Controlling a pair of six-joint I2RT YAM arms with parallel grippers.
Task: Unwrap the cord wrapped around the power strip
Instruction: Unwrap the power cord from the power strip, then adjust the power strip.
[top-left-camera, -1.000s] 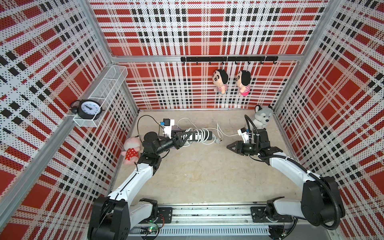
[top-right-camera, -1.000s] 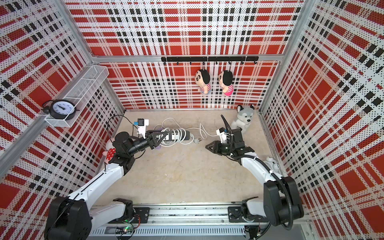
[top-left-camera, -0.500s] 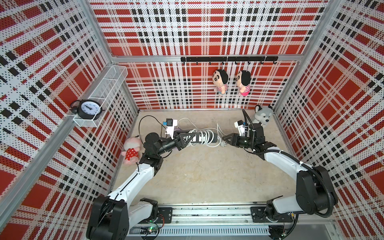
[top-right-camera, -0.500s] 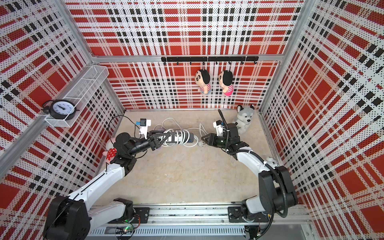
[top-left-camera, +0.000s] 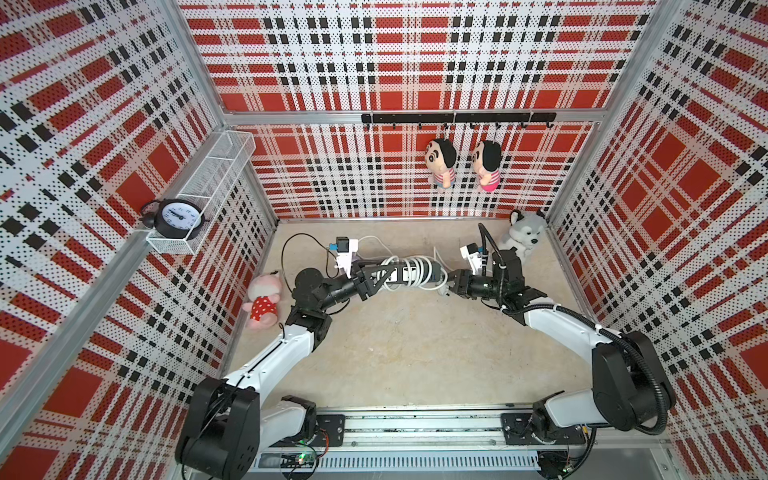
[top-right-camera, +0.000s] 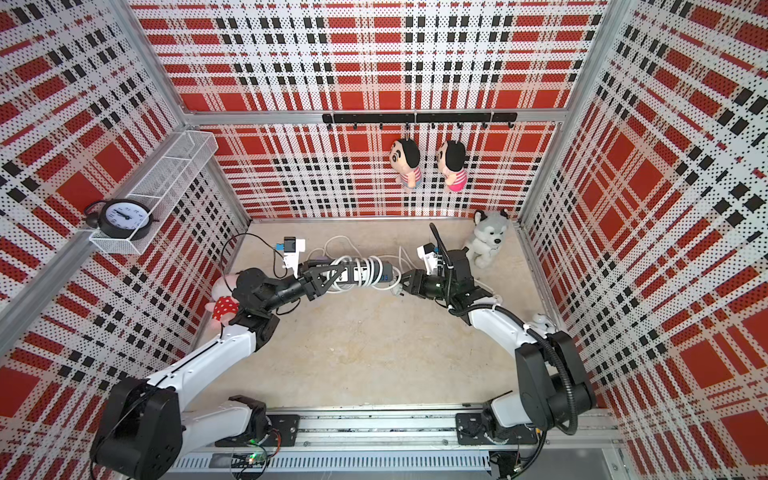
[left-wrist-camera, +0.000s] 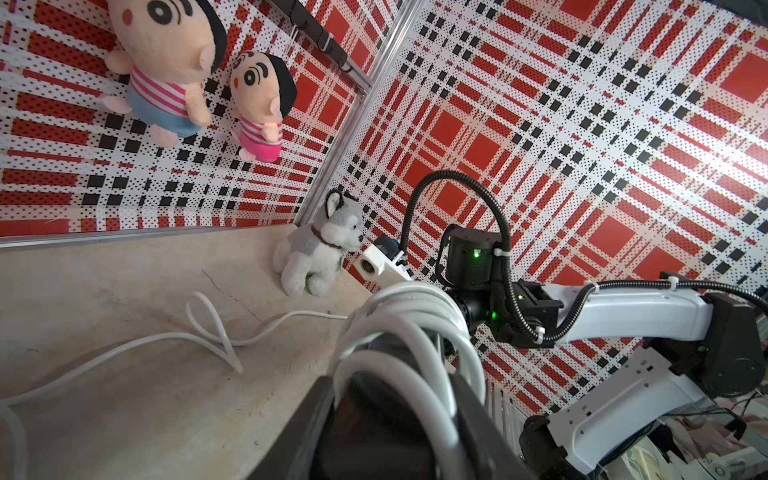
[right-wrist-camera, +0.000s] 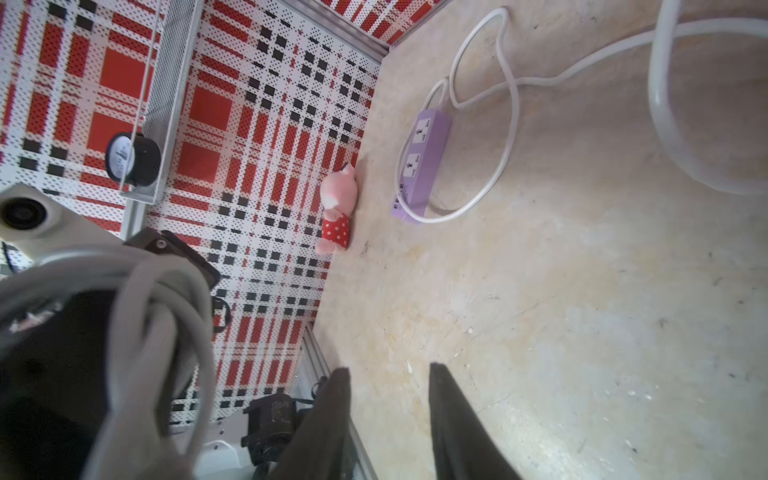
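Observation:
A dark power strip (top-left-camera: 432, 275) with a white cord (top-left-camera: 413, 268) coiled round its middle hangs well above the floor. My left gripper (top-left-camera: 386, 274) is shut on the strip's left end. In the left wrist view, the jaws of my left gripper (left-wrist-camera: 390, 415) sit on either side of the strip (left-wrist-camera: 374, 428), under the cord's coils (left-wrist-camera: 415, 332). My right gripper (top-left-camera: 451, 286) is at the strip's right end, by the cord's loose end. In the right wrist view my right gripper (right-wrist-camera: 388, 370) is open and empty, with the coiled strip (right-wrist-camera: 62, 340) off to one side.
A purple power strip (right-wrist-camera: 424, 162) with its own white cord (right-wrist-camera: 509, 124) lies on the floor behind my left gripper. A husky plush (top-left-camera: 523, 237) sits in the back right corner, and a pink plush (top-left-camera: 264, 299) lies by the left wall. Two dolls (top-left-camera: 440, 164) hang on the back wall.
My right gripper has moved left and back, from open floor to the right end of the strip, and its jaws have widened slightly. My left gripper still holds the strip.

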